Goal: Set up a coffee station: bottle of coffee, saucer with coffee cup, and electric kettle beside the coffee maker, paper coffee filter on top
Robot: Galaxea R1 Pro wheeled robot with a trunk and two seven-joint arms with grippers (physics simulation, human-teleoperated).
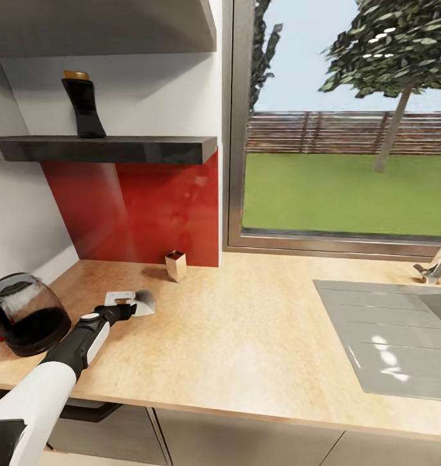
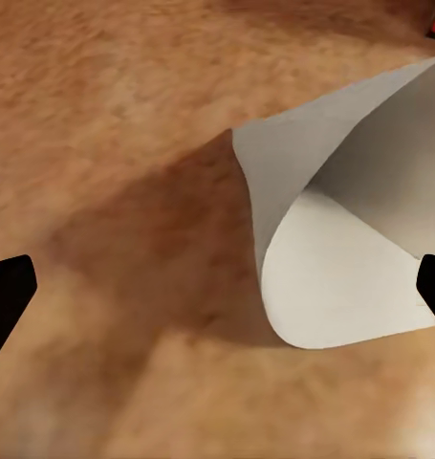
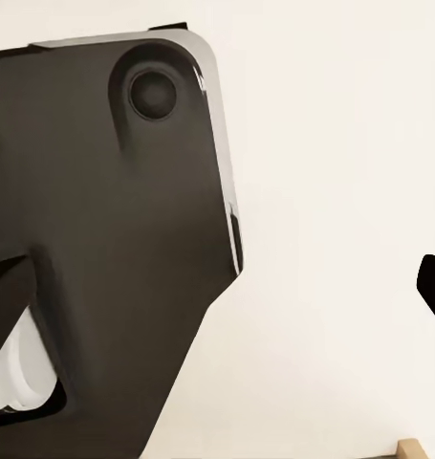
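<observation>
The bottle of coffee (image 1: 83,107), dark with a tan cap, stands on the dark grey kitchen shelf (image 1: 130,149). On the beige kitchen countertop (image 1: 246,336) a white paper coffee filter (image 1: 143,301) lies on its side. My left gripper (image 1: 122,301) is open right at the filter. In the left wrist view the filter's cone (image 2: 341,229) lies between the spread fingertips (image 2: 7,296), nearer one of them. The electric kettle (image 1: 25,314), glass with dark liquid, sits at the counter's left end beside my left arm. My right gripper (image 3: 222,292) is open, next to a dark robot part (image 3: 112,239).
A small tan box (image 1: 176,265) stands by the red backsplash (image 1: 149,213). A grey sink drainboard (image 1: 388,336) is set into the counter's right side, with a metal tap (image 1: 435,265) behind it. A large window (image 1: 350,129) rises behind the counter.
</observation>
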